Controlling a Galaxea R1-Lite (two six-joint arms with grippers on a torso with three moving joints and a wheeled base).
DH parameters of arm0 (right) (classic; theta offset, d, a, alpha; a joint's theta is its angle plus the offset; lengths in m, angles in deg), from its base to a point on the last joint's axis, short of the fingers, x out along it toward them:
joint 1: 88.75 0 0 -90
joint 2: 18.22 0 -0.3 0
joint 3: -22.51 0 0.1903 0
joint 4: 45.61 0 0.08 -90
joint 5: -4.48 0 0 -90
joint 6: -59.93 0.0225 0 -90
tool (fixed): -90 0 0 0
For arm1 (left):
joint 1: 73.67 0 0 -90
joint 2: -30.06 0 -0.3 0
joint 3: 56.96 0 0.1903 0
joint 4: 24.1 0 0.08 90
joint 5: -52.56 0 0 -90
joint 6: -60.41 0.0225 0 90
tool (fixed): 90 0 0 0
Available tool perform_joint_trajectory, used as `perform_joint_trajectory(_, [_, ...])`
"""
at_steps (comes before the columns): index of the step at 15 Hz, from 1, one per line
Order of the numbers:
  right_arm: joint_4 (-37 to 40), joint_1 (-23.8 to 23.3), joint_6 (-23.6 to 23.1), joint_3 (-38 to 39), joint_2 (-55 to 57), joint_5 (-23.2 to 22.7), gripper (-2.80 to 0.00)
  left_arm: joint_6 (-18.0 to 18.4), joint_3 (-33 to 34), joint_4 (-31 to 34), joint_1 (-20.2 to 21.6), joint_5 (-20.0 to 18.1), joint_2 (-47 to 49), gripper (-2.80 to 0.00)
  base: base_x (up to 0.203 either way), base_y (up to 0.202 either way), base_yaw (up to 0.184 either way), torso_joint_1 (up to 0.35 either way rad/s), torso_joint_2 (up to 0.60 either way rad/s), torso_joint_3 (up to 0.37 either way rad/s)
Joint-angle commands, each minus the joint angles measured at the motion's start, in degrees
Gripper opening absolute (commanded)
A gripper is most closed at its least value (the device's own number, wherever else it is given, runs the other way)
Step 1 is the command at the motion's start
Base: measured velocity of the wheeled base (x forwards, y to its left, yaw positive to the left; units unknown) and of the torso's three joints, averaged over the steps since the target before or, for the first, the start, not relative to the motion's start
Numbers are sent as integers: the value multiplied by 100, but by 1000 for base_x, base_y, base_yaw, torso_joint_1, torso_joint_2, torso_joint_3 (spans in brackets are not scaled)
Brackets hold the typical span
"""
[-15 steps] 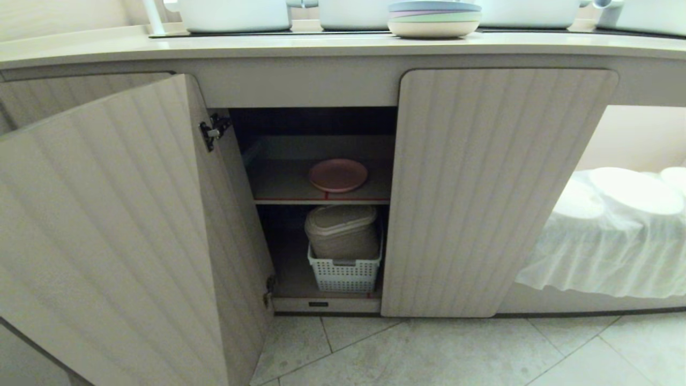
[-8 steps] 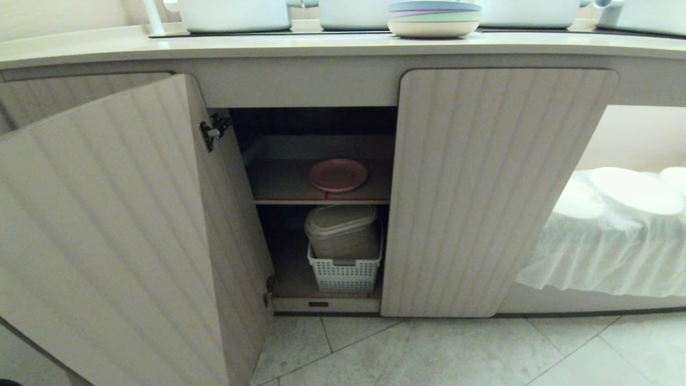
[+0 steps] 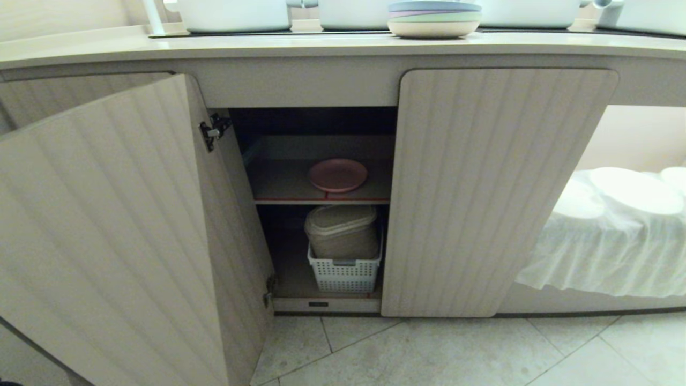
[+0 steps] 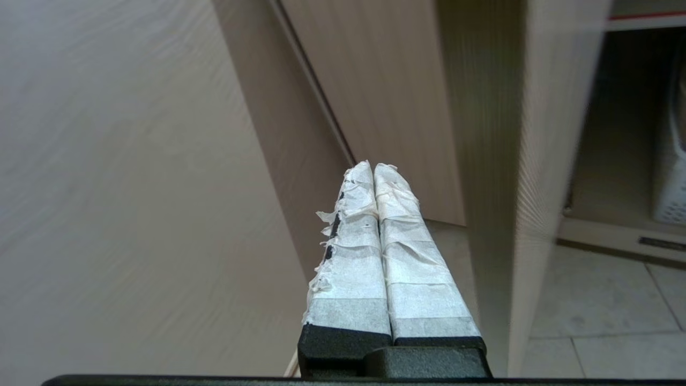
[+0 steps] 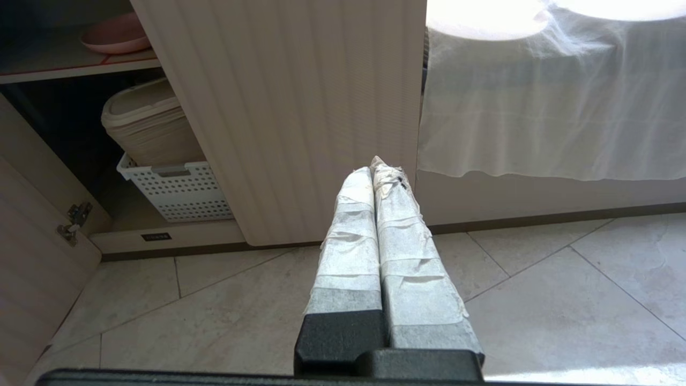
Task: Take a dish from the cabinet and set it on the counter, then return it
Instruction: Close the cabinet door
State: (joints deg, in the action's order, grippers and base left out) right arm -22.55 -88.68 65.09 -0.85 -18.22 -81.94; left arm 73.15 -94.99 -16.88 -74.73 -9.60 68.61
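The pink dish (image 3: 337,175) lies flat on the red-edged upper shelf inside the cabinet (image 3: 504,187), whose left door (image 3: 118,236) stands swung open. A corner of the dish (image 5: 115,33) also shows in the right wrist view. The cream counter (image 3: 321,45) runs along the top. My left gripper (image 4: 373,167) is shut and empty, low down behind the outer face of the open door (image 4: 498,161), outside the head view. My right gripper (image 5: 378,165) is shut and empty, parked low above the floor before the closed right door (image 5: 300,107).
A white perforated basket (image 3: 345,272) with a beige lidded container (image 3: 342,231) fills the lower compartment. Stacked pastel plates (image 3: 434,19) and white pots (image 3: 236,13) stand on the counter. White-draped plates (image 3: 616,225) fill the recess at right. Tiled floor (image 3: 429,354) lies in front.
The open left door has not moved; the dish and everything else in the head view stay put.
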Motion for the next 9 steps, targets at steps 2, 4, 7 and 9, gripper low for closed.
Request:
perform_joint_trajectory(2, [-5, 1, 2, 0, 0, 2, -280, 9, 64, 7, 0, -25, -146, -280, 0, 0, 0, 0, 0, 0])
perform_joint_trajectory(4, [-5, 1, 2, 0, 0, 2, -280, 9, 100, 5, 0, -60, -212, -280, 0, 0, 0, 0, 0, 0])
perform_joint_trajectory(7, [-5, 1, 2, 0, 0, 2, -280, 124, 147, 63, 37, 4, -385, -280, 0, 0, 0, 0, 0, 0])
perform_joint_trajectory(9, [-5, 1, 2, 0, 0, 2, -280, 434, 145, 98, 61, 173, -565, -280, 0, 0, 0, 0, 0, 0])
